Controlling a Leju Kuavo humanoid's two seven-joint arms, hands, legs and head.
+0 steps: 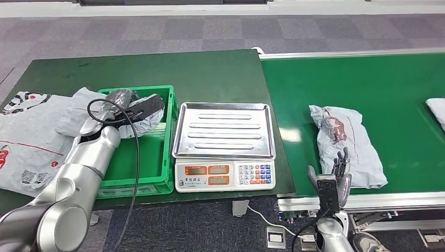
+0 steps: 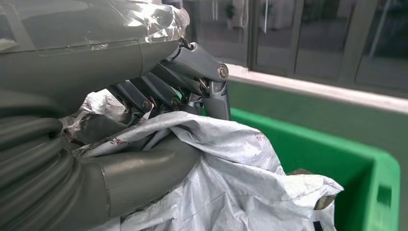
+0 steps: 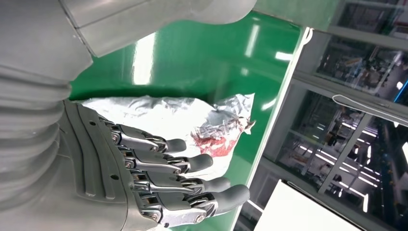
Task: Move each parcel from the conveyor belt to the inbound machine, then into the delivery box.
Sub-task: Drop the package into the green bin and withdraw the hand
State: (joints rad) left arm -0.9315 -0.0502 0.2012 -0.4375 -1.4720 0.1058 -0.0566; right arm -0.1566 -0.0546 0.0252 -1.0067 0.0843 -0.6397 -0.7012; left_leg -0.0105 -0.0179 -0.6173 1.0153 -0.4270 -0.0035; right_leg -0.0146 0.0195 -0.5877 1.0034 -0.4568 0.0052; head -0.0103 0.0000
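parcels are the matter here. nearest, the right robot hand (image 1: 336, 176) stands at the near edge of the conveyor belt (image 1: 399, 94), released, its fingers (image 3: 192, 163) apart and holding nothing, just beside the near end of a grey parcel on the belt (image 1: 343, 142). this parcel has a red printed mark, but i cannot read it. to the left, on the green surface (image 1: 210, 73), the inbound machine (image 1: 224, 147) carries a bare steel tray, and its display and keys are too small to read. further left, the left robot hand (image 1: 134, 110) is grasping a crumpled grey parcel (image 2: 216, 163) over the far part of the green delivery box (image 1: 162, 173); the left wrist view shows the fingers closed in the folds.

i judge the step in hand is to let this parcel go into the box. to do it well, the hand should be inside the rim and low, and open fully so the thin film does not catch. larger bags (image 1: 26, 136) lie at far left, with red print and a square code, not readable.
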